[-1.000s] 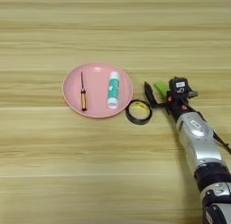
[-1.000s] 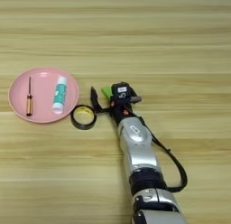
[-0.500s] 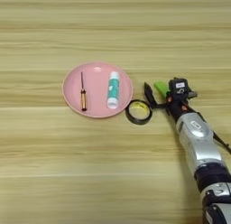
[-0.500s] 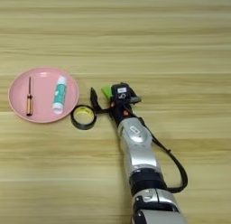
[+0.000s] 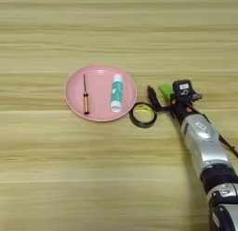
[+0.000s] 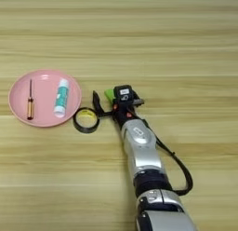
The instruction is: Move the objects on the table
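Underneath, light-brown wooden table (image 5: 56,179) with plank-like grain.

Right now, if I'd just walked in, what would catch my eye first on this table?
Probably the pink plate left of centre, with a small screwdriver and a white-and-green tube lying side by side in it. Next, the silver arm coming in from the lower right, its gripper at a bright green block. A black tape roll lies between plate and gripper.

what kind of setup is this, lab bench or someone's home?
Probably a lab tabletop test rig: a bare wooden table holding only a few props, a pink plate with a small screwdriver, and a black tape roll.
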You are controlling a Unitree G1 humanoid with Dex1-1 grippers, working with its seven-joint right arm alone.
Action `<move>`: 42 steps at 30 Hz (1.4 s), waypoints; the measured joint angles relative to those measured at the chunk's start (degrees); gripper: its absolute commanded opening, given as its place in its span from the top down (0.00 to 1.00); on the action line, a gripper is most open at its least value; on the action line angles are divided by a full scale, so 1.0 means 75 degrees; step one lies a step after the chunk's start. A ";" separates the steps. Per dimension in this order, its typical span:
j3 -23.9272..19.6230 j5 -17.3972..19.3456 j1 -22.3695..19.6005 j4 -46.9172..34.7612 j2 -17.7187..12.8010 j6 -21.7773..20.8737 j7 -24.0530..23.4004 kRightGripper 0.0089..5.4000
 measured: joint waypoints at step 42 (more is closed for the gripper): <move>-0.0030 0.0325 -0.0458 0.0153 -0.0121 0.1311 0.0195 0.00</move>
